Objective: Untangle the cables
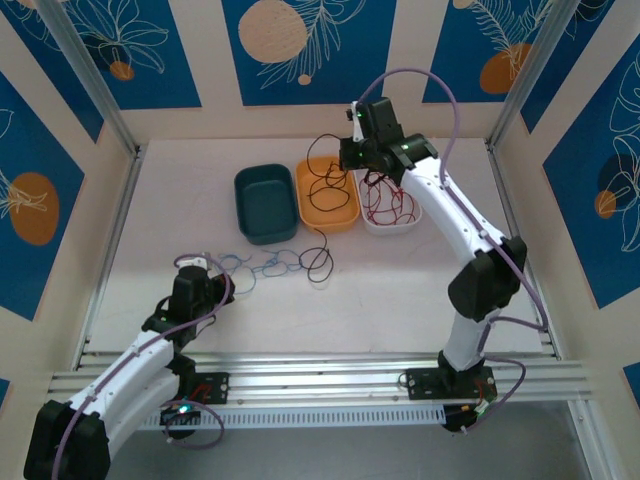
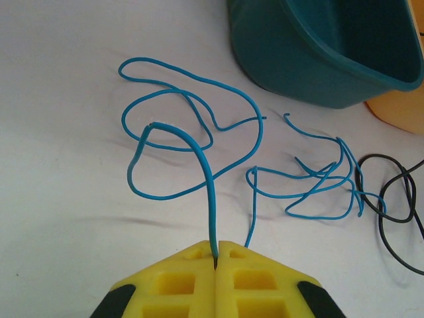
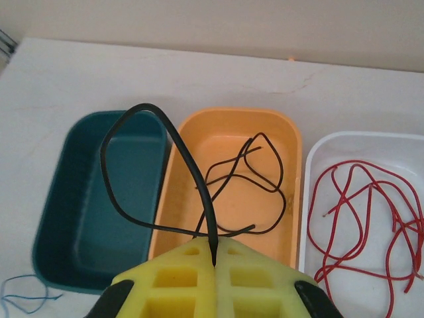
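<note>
Pinching a blue cable (image 2: 211, 192), the left gripper (image 2: 216, 255) has loose loops sprawled at its twelve o'clock. The right gripper (image 3: 214, 255) clamps a black cable (image 3: 207, 199) over the orange bin (image 3: 232, 112) at twelve o'clock; red cables (image 3: 358, 192) lie in the white bin (image 3: 310, 199) at two o'clock.

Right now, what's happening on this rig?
The two arms seem to be sorting tangled cables by colour. The left hand is shut on a blue cable, with more blue strands and a loose black cable on the table by the teal bin. The right hand is shut on a black cable over the bins. Another black strand lies in the orange bin, and red cables lie in the white bin.
</note>
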